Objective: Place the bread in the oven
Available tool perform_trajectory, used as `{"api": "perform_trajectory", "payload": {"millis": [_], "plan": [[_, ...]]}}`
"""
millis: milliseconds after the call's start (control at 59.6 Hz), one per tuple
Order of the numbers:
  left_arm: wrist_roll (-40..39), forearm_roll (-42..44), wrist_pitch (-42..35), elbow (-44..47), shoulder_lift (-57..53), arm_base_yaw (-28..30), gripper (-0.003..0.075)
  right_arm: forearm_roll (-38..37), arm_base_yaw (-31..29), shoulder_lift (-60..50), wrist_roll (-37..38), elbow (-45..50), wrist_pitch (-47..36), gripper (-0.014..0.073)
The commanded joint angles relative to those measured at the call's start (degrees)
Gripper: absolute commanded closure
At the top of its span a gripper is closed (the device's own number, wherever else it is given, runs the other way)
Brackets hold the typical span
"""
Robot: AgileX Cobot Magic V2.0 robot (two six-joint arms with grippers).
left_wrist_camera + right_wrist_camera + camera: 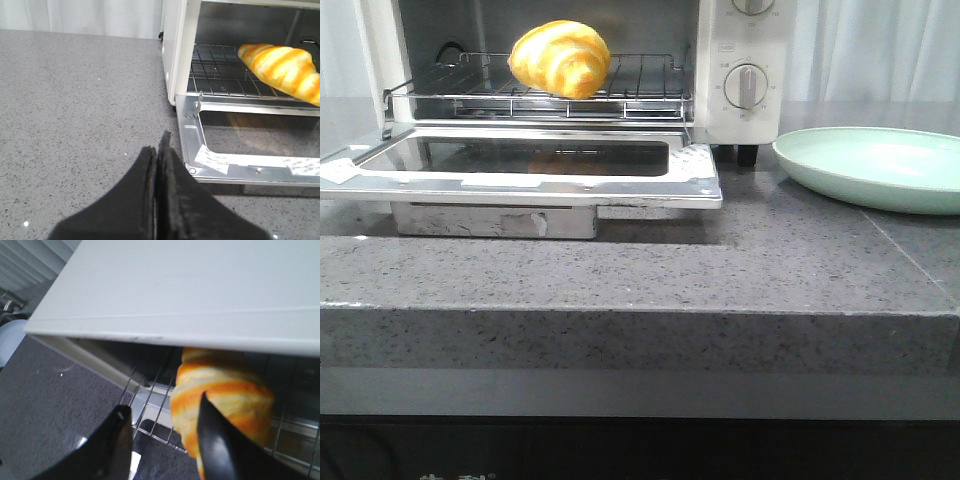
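The bread (561, 58) lies on the wire rack (645, 95) inside the white oven (752, 45), near the rack's front edge. The oven door (698, 187) hangs open and flat. The bread also shows in the left wrist view (285, 70) and the right wrist view (225, 395). My right gripper (162, 405) is open above the front of the oven, and one finger (220, 440) stands in front of the bread without holding it. My left gripper (159, 145) is shut and empty, well above the counter to the left of the open door (220, 162). Neither gripper shows in the front view.
A pale green plate (880, 165) sits empty on the grey stone counter (640, 260) to the right of the oven. The oven's white top (200, 285) fills much of the right wrist view. White curtains hang behind.
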Motion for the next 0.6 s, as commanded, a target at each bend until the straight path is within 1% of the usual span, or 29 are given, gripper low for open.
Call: {"api": "perform_trajectory", "payload": {"millis": [0, 34, 84, 117, 218, 319, 436, 487, 520, 587], "plan": [[-0.16, -0.61, -4.29, -1.48, 0.38, 0.0, 0.0741, -2.29, -0.39, -4.81, -1.29, -1.2, 2.97, 0.0515], [-0.16, -0.61, -4.29, -1.48, 0.38, 0.0, 0.0741, -3.71, -0.51, -5.6, -1.29, -1.2, 4.4, 0.0575], [-0.16, -0.61, -4.29, -1.48, 0.38, 0.0, 0.0741, -5.43, -1.03, -6.99, -1.29, -1.2, 6.42, 0.0641], [-0.16, -0.61, -4.29, -1.48, 0.38, 0.0, 0.0741, -6.55, -1.39, -7.68, -1.29, -1.2, 7.71, 0.0667], [-0.16, -0.61, -4.29, -1.48, 0.38, 0.0, 0.0741, -10.61, -3.85, -10.59, -1.29, -1.2, 13.5, 0.0654], [-0.16, -0.61, -4.29, -1.48, 0.38, 0.0, 0.0741, -17.8, -7.46, -14.22, -0.22, -1.2, 21.32, 0.0654], [-0.16, -0.61, -4.29, -1.48, 0.38, 0.0, 0.0741, -32.11, -10.63, -18.68, 8.07, -1.2, 27.99, 0.0654], [-0.16, -0.61, -4.29, -1.48, 0.38, 0.0, 0.0741, -40.85, -11.5, -20.85, 13.42, -1.2, 30.51, 0.0654], [-0.16, -0.61, -4.29, -1.48, 0.38, 0.0, 0.0741, -45.35, -11.74, -22.01, 15.83, -1.2, 31.93, 0.0654], [-0.16, -0.61, -4.29, -1.48, 0.38, 0.0, 0.0741, -51.45, -11.72, -24.32, 19.35, -0.8, 34.41, 0.0654]]}}
